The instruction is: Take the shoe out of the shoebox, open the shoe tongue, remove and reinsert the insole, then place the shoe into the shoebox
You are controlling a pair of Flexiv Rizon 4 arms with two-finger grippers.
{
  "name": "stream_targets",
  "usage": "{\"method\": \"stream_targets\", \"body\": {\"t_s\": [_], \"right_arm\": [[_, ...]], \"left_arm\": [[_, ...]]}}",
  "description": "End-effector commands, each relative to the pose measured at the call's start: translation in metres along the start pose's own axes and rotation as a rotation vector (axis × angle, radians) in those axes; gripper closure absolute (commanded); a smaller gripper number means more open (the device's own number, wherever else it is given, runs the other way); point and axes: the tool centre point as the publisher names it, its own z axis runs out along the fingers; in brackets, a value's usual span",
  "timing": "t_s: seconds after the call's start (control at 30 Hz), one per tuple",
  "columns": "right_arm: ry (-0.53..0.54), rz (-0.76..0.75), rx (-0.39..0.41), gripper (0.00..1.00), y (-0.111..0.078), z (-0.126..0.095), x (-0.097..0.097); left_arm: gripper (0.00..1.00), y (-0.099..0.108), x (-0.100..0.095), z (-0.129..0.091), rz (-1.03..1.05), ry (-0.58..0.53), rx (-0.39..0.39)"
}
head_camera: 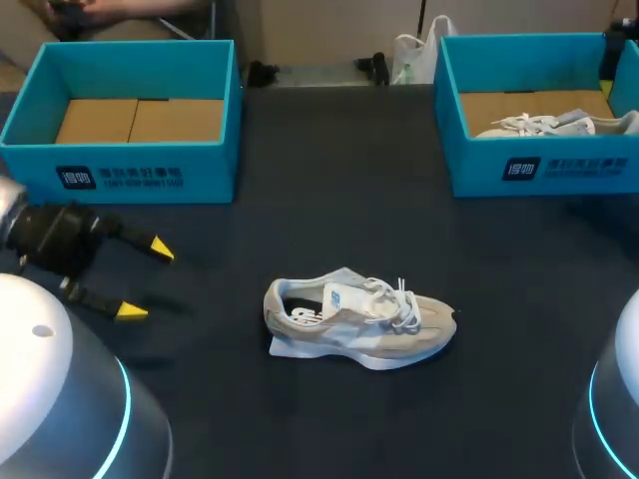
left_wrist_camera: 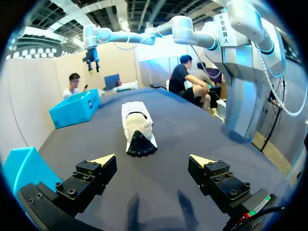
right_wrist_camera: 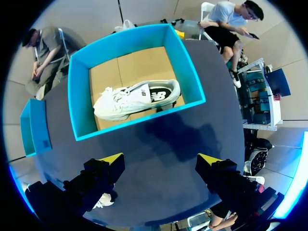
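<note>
A beige and white shoe (head_camera: pixel 359 319) stands upright in the middle of the dark table, tongue and laces up. In the left wrist view this shoe (left_wrist_camera: pixel 137 127) is ahead of my left gripper (left_wrist_camera: pixel 153 161), heel end nearest. The left gripper (head_camera: pixel 140 279) hovers open to the shoe's left, holding nothing. A second white shoe (right_wrist_camera: pixel 137 98) lies in the right blue shoebox (right_wrist_camera: pixel 79 96). My right gripper (right_wrist_camera: pixel 161 161) hangs open high above that box's near wall, empty. The right gripper (left_wrist_camera: pixel 92 60) also shows far off in the left wrist view.
An empty blue shoebox (head_camera: pixel 130 175) with a cardboard floor stands at the back left. The right shoebox (head_camera: pixel 579 165) stands at the back right. Both arm bases (head_camera: pixel 60 399) fill the near corners.
</note>
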Motion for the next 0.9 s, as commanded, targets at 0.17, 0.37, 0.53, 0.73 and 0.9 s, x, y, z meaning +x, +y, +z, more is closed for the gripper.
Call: {"method": "stream_targets", "body": {"t_s": [0.17, 0.37, 0.53, 0.73, 0.9], "right_arm": [[0.0, 0.001, -0.001, 0.0, -0.001, 0.0, 0.0], [0.0, 0.001, -0.001, 0.0, -0.001, 0.0, 0.0], [0.0, 0.001, -0.001, 0.0, -0.001, 0.0, 0.0], [0.0, 0.001, -0.001, 0.0, -0.001, 0.0, 0.0], [0.0, 0.001, -0.001, 0.0, -0.001, 0.0, 0.0]], "left_arm": [[0.0, 0.008, 0.018, 0.005, -0.098, -0.14, -0.054], [0.0, 0.008, 0.018, 0.005, -0.098, -0.14, -0.054], [0.0, 0.017, 0.019, 0.013, -0.103, -0.153, -0.084], [0.0, 0.04, 0.016, 0.032, -0.183, -0.201, -0.011], [0.0, 0.043, 0.016, 0.039, -0.182, -0.198, 0.071]]}}
